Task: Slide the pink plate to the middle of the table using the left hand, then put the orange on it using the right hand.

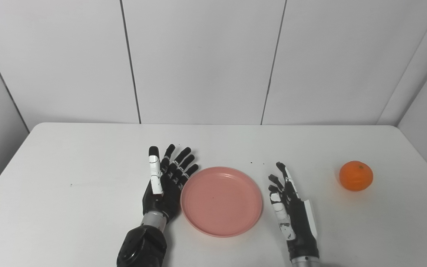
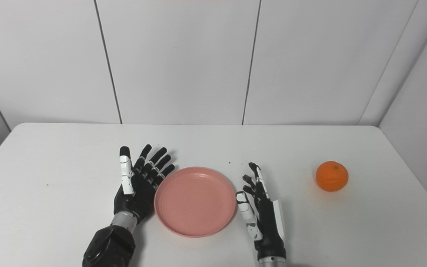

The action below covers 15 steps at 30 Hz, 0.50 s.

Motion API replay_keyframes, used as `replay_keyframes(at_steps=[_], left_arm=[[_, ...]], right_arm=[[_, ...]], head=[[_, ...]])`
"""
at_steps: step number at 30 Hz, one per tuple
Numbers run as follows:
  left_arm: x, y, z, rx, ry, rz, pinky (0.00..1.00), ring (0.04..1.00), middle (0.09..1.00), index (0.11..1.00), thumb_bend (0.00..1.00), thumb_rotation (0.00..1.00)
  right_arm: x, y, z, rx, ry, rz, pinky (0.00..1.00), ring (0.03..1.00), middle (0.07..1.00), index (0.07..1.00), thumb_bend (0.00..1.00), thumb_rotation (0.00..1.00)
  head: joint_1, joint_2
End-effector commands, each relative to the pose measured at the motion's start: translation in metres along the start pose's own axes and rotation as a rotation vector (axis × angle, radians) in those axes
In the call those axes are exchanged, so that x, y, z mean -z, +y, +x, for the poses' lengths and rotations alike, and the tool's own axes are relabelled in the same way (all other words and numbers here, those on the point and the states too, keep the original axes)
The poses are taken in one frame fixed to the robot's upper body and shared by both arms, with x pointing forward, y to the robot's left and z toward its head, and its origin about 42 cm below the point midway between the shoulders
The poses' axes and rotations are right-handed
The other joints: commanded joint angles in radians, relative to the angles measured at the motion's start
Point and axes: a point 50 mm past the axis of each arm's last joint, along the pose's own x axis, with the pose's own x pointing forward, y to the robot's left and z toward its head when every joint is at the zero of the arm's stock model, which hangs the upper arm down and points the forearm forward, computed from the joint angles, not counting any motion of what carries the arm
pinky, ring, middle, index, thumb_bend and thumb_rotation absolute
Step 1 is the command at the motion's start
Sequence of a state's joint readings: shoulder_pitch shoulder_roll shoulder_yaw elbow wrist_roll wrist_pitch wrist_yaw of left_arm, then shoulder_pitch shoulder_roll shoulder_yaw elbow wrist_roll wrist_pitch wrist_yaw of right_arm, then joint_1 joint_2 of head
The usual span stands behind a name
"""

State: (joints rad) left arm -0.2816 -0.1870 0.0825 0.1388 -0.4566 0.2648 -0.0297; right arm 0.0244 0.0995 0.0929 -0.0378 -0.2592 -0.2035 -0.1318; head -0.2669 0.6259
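Two spread hands flank a pink plate on a white tabletop, with an orange off to the right.

The left hand (image 1: 163, 181) lies with fingers fanned wide, holding nothing, its edge against the plate's left rim. The pink plate (image 1: 221, 200) sits empty near the middle of the tabletop (image 1: 87, 167). The right hand (image 1: 291, 209) stands on edge just beside the plate, fingers apart and empty. The orange (image 1: 356, 175) rests well apart, near the right edge.

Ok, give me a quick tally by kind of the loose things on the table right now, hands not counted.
Plates: 1, the round pink plastic plate, nothing on it.
Fruit: 1, the round orange, on the bare tabletop off to the plate's right.
Total: 2.
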Motion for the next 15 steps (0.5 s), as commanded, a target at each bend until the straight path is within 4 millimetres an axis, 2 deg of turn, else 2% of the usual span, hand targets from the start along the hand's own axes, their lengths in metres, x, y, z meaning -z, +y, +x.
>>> replay_keyframes(at_steps=[1,15], left_arm=[[0.019,0.014,-0.009,-0.059,0.083,-0.01,0.84,0.872,0.834,0.975,0.77,0.91],[0.011,0.027,-0.007,-0.066,0.074,-0.003,0.85,0.878,0.84,0.977,0.75,0.91]], right_arm=[[0.019,0.012,-0.016,-0.004,0.081,0.002,0.83,0.88,0.972,0.934,0.76,1.0],[0.017,0.022,-0.012,0.04,0.056,-0.033,0.81,0.888,0.963,0.92,0.74,1.0]], head=[[-0.014,-0.001],[-0.077,-0.001]])
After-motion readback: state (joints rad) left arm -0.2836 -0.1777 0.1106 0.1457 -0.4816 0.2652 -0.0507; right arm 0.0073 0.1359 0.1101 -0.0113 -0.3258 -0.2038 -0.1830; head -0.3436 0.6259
